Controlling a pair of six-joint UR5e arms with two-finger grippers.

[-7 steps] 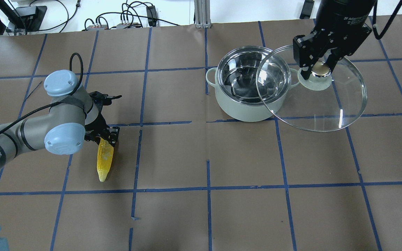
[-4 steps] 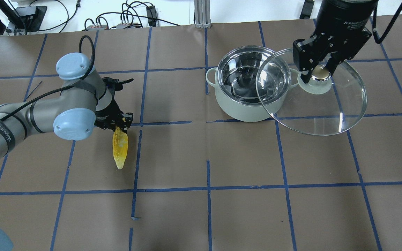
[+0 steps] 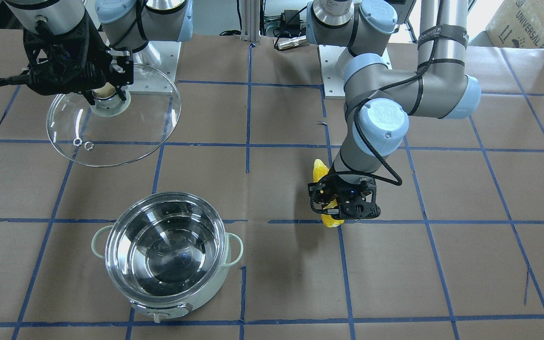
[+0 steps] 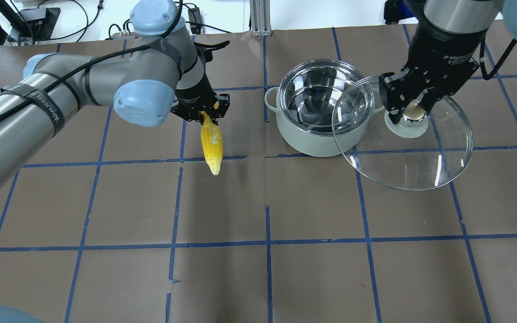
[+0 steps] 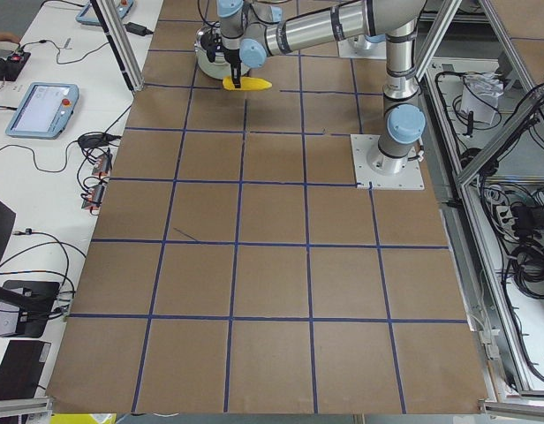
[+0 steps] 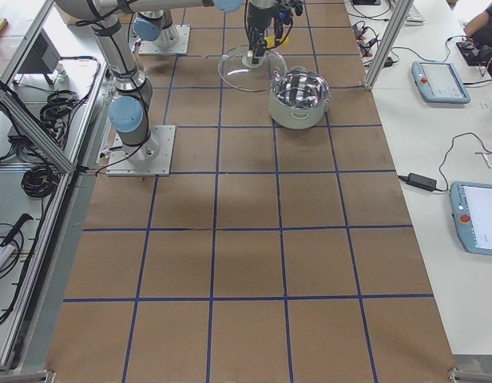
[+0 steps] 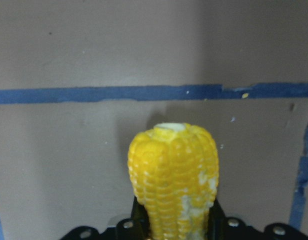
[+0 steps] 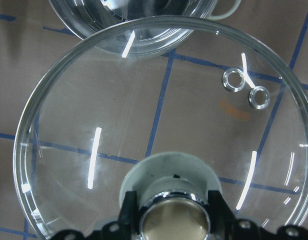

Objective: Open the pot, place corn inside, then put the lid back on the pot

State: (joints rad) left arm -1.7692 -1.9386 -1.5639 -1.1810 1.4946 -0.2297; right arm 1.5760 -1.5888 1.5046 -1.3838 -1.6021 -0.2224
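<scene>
The pot [image 4: 319,134] stands open on the table, its steel bowl empty; it also shows in the front view [image 3: 168,250]. My left gripper [image 4: 201,112] is shut on the thick end of the yellow corn [image 4: 211,143] and holds it in the air to the left of the pot. The corn shows in the left wrist view [image 7: 174,180] and the front view [image 3: 321,172]. My right gripper [image 4: 413,113] is shut on the knob of the glass lid [image 4: 411,157] and holds it tilted in the air to the right of the pot, overlapping its rim. The lid also shows in the right wrist view [image 8: 144,125] and the front view [image 3: 111,137].
The table is covered in brown paper [image 4: 267,269] with a grid of blue tape lines. Cables and boxes [image 4: 164,22] lie beyond its far edge. The robot's bases [image 3: 333,71] stand at the near side.
My left arm has carried the corn up and to the right, towards the pot. My right gripper has shifted the lid slightly lower in the overhead view.
</scene>
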